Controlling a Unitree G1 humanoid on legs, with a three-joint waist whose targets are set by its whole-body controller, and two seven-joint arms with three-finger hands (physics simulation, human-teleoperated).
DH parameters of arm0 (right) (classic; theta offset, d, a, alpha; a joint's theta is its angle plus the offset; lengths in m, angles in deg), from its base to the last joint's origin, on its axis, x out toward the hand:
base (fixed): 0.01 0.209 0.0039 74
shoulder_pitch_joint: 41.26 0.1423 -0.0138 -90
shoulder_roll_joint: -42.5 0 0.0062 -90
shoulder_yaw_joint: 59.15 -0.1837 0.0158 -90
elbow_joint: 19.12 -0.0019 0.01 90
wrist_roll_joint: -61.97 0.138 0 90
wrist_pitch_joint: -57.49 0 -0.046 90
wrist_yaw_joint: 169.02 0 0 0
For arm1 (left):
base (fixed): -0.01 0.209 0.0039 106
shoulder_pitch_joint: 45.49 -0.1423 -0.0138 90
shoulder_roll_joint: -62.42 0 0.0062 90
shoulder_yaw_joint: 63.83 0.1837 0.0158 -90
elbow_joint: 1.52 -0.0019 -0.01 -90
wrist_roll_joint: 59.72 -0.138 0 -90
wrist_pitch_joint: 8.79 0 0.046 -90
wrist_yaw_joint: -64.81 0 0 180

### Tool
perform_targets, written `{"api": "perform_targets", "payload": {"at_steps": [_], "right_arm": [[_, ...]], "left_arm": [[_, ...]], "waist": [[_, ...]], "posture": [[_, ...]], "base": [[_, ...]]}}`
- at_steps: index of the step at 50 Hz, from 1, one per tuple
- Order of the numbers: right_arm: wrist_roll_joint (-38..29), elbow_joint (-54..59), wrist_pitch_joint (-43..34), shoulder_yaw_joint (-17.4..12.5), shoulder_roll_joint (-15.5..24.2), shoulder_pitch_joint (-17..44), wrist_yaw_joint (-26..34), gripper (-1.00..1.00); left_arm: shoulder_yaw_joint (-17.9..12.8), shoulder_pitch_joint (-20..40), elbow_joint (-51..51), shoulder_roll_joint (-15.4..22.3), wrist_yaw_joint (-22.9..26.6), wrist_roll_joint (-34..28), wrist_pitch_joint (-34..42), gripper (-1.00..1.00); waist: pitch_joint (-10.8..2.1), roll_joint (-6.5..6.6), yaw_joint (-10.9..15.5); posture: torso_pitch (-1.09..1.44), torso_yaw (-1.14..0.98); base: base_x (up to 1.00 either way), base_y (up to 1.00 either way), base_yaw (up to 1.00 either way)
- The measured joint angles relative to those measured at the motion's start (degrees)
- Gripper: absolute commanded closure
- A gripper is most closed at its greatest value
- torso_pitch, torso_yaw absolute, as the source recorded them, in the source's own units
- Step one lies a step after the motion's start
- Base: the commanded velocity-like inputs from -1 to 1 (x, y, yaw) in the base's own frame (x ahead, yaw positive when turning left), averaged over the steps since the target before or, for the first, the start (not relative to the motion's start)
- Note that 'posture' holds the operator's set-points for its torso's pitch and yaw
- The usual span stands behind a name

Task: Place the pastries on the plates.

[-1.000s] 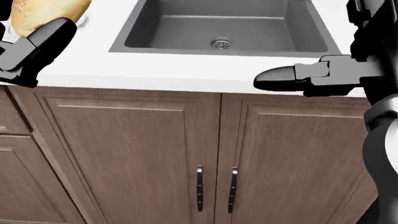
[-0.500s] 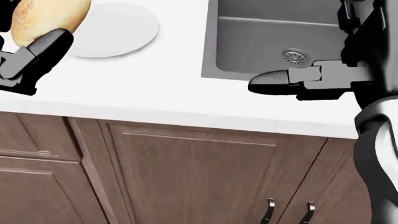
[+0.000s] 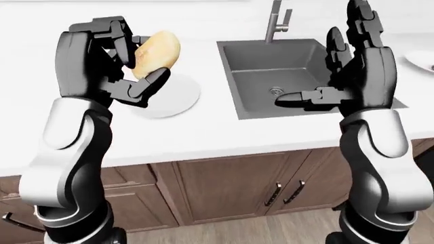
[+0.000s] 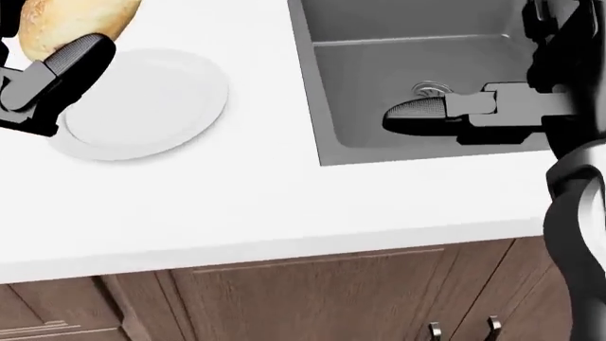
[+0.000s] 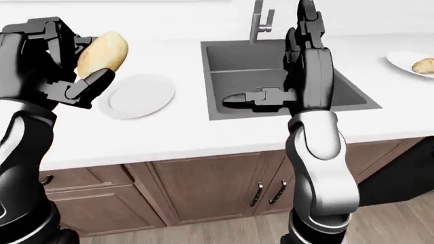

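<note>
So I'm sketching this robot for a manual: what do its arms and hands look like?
Both arms have glossy white rounded shells with dark joints. The left robot hand and right robot hand are blocky black, with segmented fingers ending in textured grey pads. No cables or markings show.

Golden pastry [image 3: 156, 55] held above empty white plate [image 3: 177, 99], second pastry [image 5: 425, 65] on far-right plate [image 5: 401, 61]

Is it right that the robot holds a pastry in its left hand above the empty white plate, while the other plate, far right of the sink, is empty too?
Not quite. The left hand does hold a pastry above the empty plate, but the right-eye view shows the far plate, right of the sink, already carries a second pastry.
</note>
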State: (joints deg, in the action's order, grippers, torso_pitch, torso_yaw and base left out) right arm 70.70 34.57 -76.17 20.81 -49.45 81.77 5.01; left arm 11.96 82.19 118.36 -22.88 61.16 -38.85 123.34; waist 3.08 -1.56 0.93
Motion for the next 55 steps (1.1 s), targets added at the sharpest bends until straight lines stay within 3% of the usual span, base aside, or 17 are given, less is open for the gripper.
{"api": "perform_targets", "payload": {"at_steps": [11, 19, 22, 26, 28, 31, 33, 35, 37, 44, 55], "right_arm": [[-2.5, 1.3, 0.3, 0.6, -1.1, -0.9, 1.4, -1.00], [-3.0, 0.6, 0.9, 0.2, -0.9, -1.4, 1.1, -1.00], [-3.3, 0.7, 0.6, 0.2, -1.0, -1.9, 1.6, -1.00], [-3.6, -0.5, 1.5, -0.5, -0.9, -2.2, 1.8, -1.00], [-3.5, -0.9, 1.8, -0.3, -1.2, -2.1, 1.9, -1.00], [-3.1, -0.5, 2.2, 0.3, -1.3, -1.9, 2.1, -1.00], [-3.0, 0.3, 2.2, 0.3, -1.3, -1.5, 2.1, -1.00], [-2.8, 0.7, 2.0, -0.1, -1.2, -1.5, 1.8, -1.00], [-2.7, 0.5, 1.6, -0.6, -0.9, -2.1, 1.6, -1.00], [-2.6, 0.6, 2.0, -0.5, -0.9, -2.1, 1.2, -1.00], [-2.3, 0.7, 3.0, -0.2, -1.4, -2.6, 1.4, -1.00]], "left_arm": [[0.2, -1.5, 0.6, -0.3, 0.6, 0.1, -0.4, 1.00], [0.0, -2.0, 1.2, -0.4, 0.6, 0.3, -0.5, 1.00], [0.3, -2.1, 0.8, -0.4, 0.6, 0.2, 0.3, 1.00], [0.4, -1.6, 2.5, -0.3, 0.8, 0.4, -0.3, 1.00], [0.0, -1.4, 2.5, -0.1, 0.8, 0.2, -0.7, 1.00], [-0.4, -1.2, 1.6, -0.1, 0.6, -0.4, -0.8, 1.00], [-0.3, -0.6, 1.0, 0.1, 0.5, -0.6, -0.6, 1.00], [-0.1, -0.4, 0.8, 0.1, 0.5, -0.7, -0.5, 1.00], [0.5, -0.8, 0.7, -0.3, 0.7, -0.6, 0.3, 1.00], [0.8, -0.3, 0.7, -0.2, 1.1, -0.6, 0.6, 1.00], [0.5, -1.2, 0.7, -0.3, 1.3, -1.2, 0.1, 1.00]], "waist": [[-0.76, 1.66, -0.6], [-0.67, 1.86, -0.8], [1.09, 2.82, -0.9], [0.55, 4.90, -1.2], [0.14, 4.31, -0.7], [-0.05, 4.89, -0.9], [0.33, 3.46, -1.1], [0.66, 0.98, -0.9], [1.11, 1.29, -0.8], [-0.42, 2.25, -1.0], [-0.47, 2.01, -1.0]], "posture": [[0.00, 0.00], [0.00, 0.00], [0.00, 0.00], [0.00, 0.00], [0.00, 0.00], [0.00, 0.00], [0.00, 0.00], [0.00, 0.00], [0.00, 0.00], [0.00, 0.00], [0.00, 0.00]], "base": [[0.01, 0.00, 0.00], [0.07, 0.00, 0.00], [0.47, 0.00, 0.00], [0.41, 0.00, 0.00], [0.25, 0.00, 0.00], [0.00, 0.00, 0.00], [0.00, 0.00, 0.00], [0.00, 0.00, 0.00], [0.00, 0.00, 0.00], [0.00, 0.00, 0.00], [0.00, 0.00, 0.00]]}}
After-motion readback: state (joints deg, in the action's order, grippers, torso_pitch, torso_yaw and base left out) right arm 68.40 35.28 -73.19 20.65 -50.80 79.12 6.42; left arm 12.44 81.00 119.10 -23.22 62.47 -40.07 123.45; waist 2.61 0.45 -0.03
